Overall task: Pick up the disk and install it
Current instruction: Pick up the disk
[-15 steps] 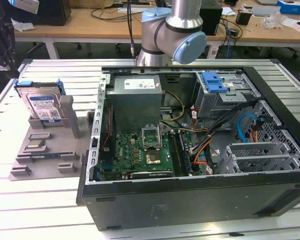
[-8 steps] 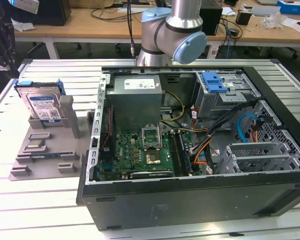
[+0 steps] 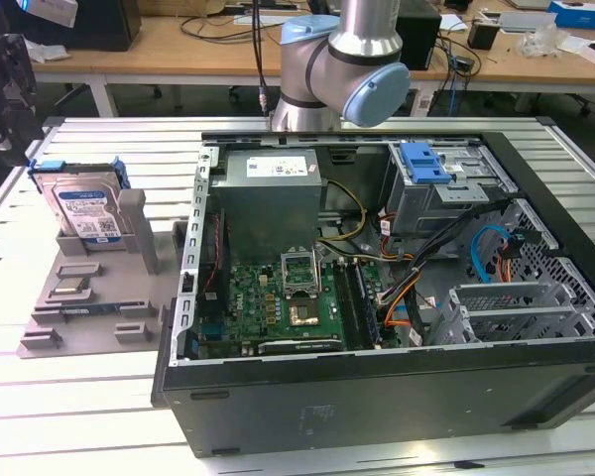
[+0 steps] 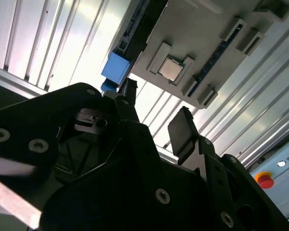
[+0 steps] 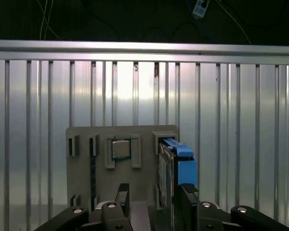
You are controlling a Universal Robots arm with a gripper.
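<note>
I see the claw spread wide, empty, hanging clear of the flat silver metal disk in its blue plastic carrier. The disk stands on edge in a grey slotted holder on the ribbed metal tabletop, beside the open black computer case.

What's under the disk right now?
The disk stands on edge in a slot of the grey holder, which lies on the slatted table. Its bottom edge and the slot floor are hidden by the holder's walls.
</note>
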